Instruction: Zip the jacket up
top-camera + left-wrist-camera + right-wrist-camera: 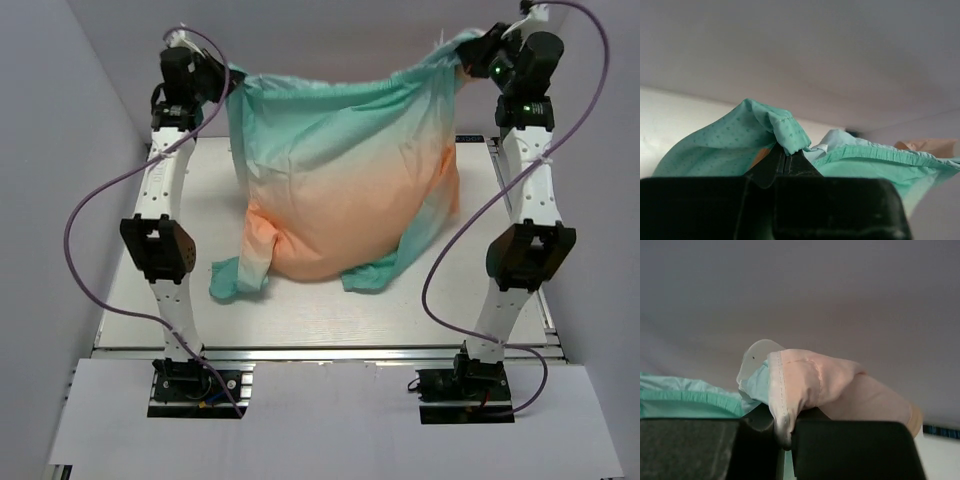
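The jacket (345, 190) hangs stretched between my two raised grippers, teal hem up and peach-orange part sagging onto the table. My left gripper (228, 83) is shut on the hem's left corner; in the left wrist view the teal fabric (787, 132) is pinched between its closed fingers (785, 159). My right gripper (472, 55) is shut on the hem's right corner; in the right wrist view a pale peach fold (810, 380) is clamped at the gripper (785, 427). The two teal sleeve ends (235, 278) lie on the table. The zipper is hidden.
The white table (140, 300) lies under the jacket, with its metal front rail (330, 352) near the arm bases. Grey walls (60, 150) close in the left, right and back sides. Purple cables (85, 215) loop beside each arm.
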{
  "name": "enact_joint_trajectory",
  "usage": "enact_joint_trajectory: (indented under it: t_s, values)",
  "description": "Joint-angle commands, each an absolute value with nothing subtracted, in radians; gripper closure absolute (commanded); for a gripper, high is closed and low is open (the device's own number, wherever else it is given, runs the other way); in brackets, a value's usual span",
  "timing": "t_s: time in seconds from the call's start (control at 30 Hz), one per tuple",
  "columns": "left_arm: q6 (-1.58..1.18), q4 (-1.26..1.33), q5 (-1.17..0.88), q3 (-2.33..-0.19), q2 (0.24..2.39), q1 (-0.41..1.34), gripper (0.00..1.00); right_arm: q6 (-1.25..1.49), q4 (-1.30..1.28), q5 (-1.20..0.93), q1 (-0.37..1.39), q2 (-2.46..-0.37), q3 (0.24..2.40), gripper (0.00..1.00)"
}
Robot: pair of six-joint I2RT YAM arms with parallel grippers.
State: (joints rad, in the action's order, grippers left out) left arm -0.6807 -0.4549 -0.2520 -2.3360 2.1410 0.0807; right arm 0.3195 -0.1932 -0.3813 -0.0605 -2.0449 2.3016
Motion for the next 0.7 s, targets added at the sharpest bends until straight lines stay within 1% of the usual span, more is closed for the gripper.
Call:
enact_joint_trajectory:
  t_s: [0.0,0.07,0.1,0.13,0.17,0.23,0.27,0.3,0.33,0.37,0.4,0.43,0.47,0.5,0.53,0.57,0.6,0.63,0.67]
  values:
    - [-0.752,-0.086,-0.362,-2.446,1.855,0.077,1.00,0.494,0.553,-0.278,-0.057,-1.751,2.225,1.00]
    - [-0.724,-0.078,-0.299,-2.441,1.767,0.072,1.00,0.468,0.572,-0.218,-0.057,-1.741,2.316,1.00]
    - [-0.718,-0.037,-0.292,-2.410,1.731,0.063,1.00,0.419,0.557,-0.225,-0.058,-1.737,2.356,1.00]
    - [-0.712,-0.017,-0.290,-2.326,1.692,0.058,1.00,0.399,0.551,-0.230,-0.057,-1.723,2.376,1.00]
    - [-0.707,-0.008,-0.301,-2.289,1.633,0.057,1.00,0.381,0.557,-0.277,-0.057,-1.706,2.344,1.00]
    - [-0.698,-0.008,-0.319,-2.190,1.582,0.055,1.00,0.347,0.534,-0.348,-0.063,-1.631,2.271,1.00]
    - [-0.690,0.023,-0.337,-2.143,1.525,0.057,1.00,0.339,0.522,-0.436,-0.064,-1.599,2.129,1.00]
    - [-0.683,0.047,-0.347,-2.088,1.497,0.055,1.00,0.331,0.511,-0.486,-0.063,-1.515,2.035,1.00]
    - [-0.672,0.054,-0.354,-1.968,1.467,0.055,1.00,0.334,0.509,-0.509,-0.063,-1.467,1.932,1.00]
    - [-0.658,0.048,-0.351,-1.910,1.439,0.057,1.00,0.348,0.512,-0.544,-0.063,-1.424,1.825,1.00]
    - [-0.646,0.019,-0.339,-1.849,1.380,0.057,1.00,0.342,0.499,-0.554,-0.063,-1.337,1.626,1.00]
    - [-0.623,0.008,-0.334,-1.704,1.344,0.057,1.00,0.334,0.433,-0.548,-0.060,-1.292,1.529,1.00]
    - [-0.609,0.006,-0.325,-1.613,1.303,0.057,1.00,0.327,0.398,-0.557,-0.061,-1.251,1.434,1.00]
    - [-0.604,0.014,-0.328,-1.517,1.211,0.057,1.00,0.324,0.362,-0.549,-0.054,-1.167,1.244,1.00]
    - [-0.615,0.024,-0.334,-1.415,1.166,0.055,1.00,0.336,0.333,-0.537,-0.046,-1.123,1.144,1.00]
    - [-0.618,0.032,-0.342,-1.220,1.122,0.057,1.00,0.350,0.331,-0.563,-0.037,-1.088,1.047,1.00]
    - [-0.629,0.005,-0.356,-1.138,1.048,0.057,1.00,0.360,0.319,-0.558,-0.006,-1.019,0.881,1.00]
    - [-0.629,-0.038,-0.362,-1.064,1.016,0.058,1.00,0.364,0.252,-0.522,0.012,-0.985,0.812,1.00]
    - [-0.635,-0.076,-0.368,-0.931,0.987,0.058,1.00,0.359,0.220,-0.494,0.049,-0.956,0.751,1.00]
